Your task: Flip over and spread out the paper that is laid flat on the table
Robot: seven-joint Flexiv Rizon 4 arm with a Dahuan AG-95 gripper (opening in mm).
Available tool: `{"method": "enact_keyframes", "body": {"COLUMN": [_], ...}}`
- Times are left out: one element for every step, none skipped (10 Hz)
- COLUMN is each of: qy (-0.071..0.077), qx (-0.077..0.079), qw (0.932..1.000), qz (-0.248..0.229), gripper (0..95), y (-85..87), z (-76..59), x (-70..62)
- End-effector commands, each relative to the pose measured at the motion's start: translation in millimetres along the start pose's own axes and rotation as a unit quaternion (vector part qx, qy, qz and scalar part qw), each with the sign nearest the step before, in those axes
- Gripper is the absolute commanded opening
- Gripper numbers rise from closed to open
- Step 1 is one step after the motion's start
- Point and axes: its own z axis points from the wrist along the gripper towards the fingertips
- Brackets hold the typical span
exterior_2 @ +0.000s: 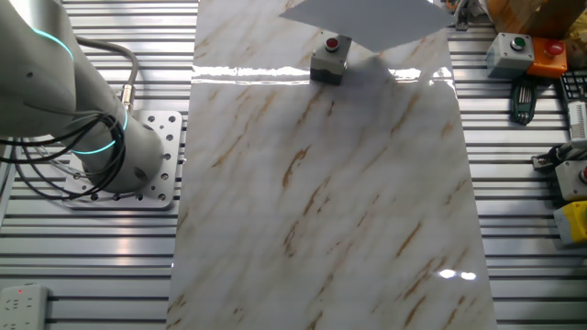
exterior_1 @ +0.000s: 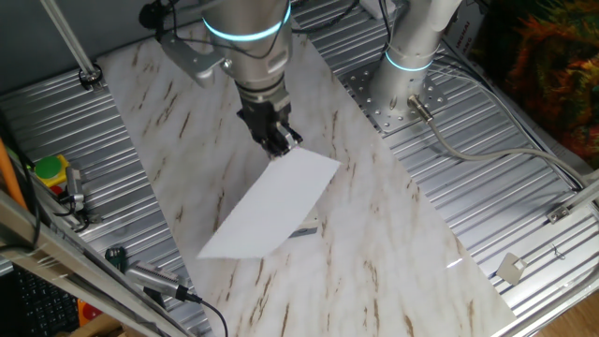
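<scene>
The paper [exterior_1: 271,206] is a plain white sheet held up at a slant above the table [exterior_1: 374,243]. Its upper edge is in my gripper [exterior_1: 279,140], whose black fingers are shut on it, and its lower end hangs towards the near left. In the other fixed view the paper [exterior_2: 367,20] floats at the top edge over the marble table [exterior_2: 321,202]; the gripper is out of that frame. A small dark part peeks out below the sheet's right edge in the one fixed view.
A small grey box with a red button [exterior_2: 330,60] stands on the table just under the paper. The arm's base [exterior_2: 119,156] sits on ribbed metal panels beside the table. Button boxes [exterior_2: 509,50] and tools lie on the opposite side.
</scene>
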Motion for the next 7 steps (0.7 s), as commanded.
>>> {"method": "enact_keyframes", "body": {"qy": [0.001,0.0,-0.001,-0.007,-0.009,-0.008,-0.007], "qx": [0.0,0.001,0.001,-0.001,-0.003,-0.001,0.002], "qw": [1.0,0.9999,0.9998,0.9995,0.9994,0.9993,0.9991], "qz": [-0.008,-0.014,-0.017,-0.029,-0.033,-0.038,-0.041], "gripper": [0.0,0.0,0.0,0.0,0.0,0.0,0.0], "y": [-6.9,-11.1,-13.9,-22.6,-25.8,-28.5,-29.6], "z": [-0.6,0.2,0.9,3.6,4.8,5.1,4.1], "x": [5.6,8.7,10.8,17.9,20.6,23.0,23.6]}}
